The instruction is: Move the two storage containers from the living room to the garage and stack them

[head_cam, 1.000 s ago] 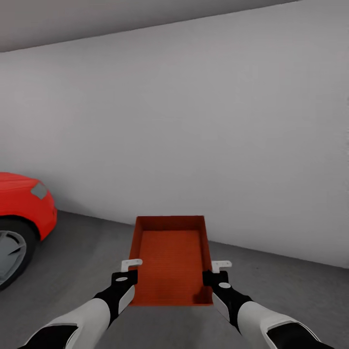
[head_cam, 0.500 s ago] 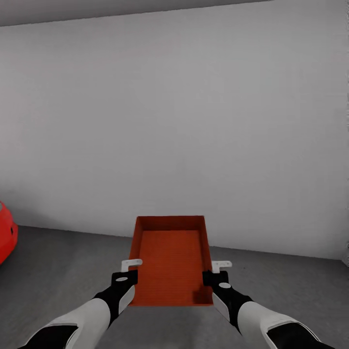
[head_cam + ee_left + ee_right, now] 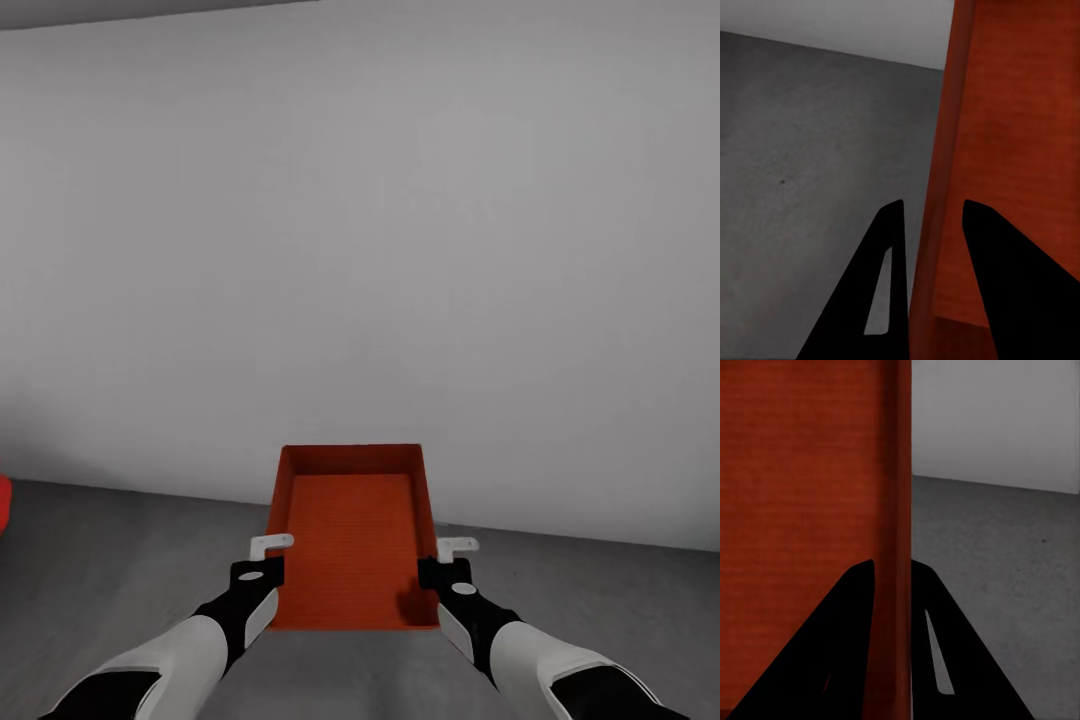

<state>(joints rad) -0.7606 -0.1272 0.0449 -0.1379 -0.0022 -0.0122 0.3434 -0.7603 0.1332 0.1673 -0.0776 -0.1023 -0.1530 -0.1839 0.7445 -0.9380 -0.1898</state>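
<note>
Plain pale grey wall (image 3: 360,250) straight ahead, grey ceiling (image 3: 80,10) strip above, dark mottled concrete floor (image 3: 120,560) below, light even and flat.

Each arm has a white forearm shell between black segments at the elbow and wrist. The left gripper (image 3: 272,545) and right gripper (image 3: 457,547) carry small white brackets on black housings, each bearing a pale oval mark, possibly a fastener. In wrist views, fingers (image 3: 881,300) appear black, tapered and slotted.

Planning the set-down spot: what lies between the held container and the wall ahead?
Bare dark grey floor between the orange-red container and the pale wall, seen in the head view.
</note>
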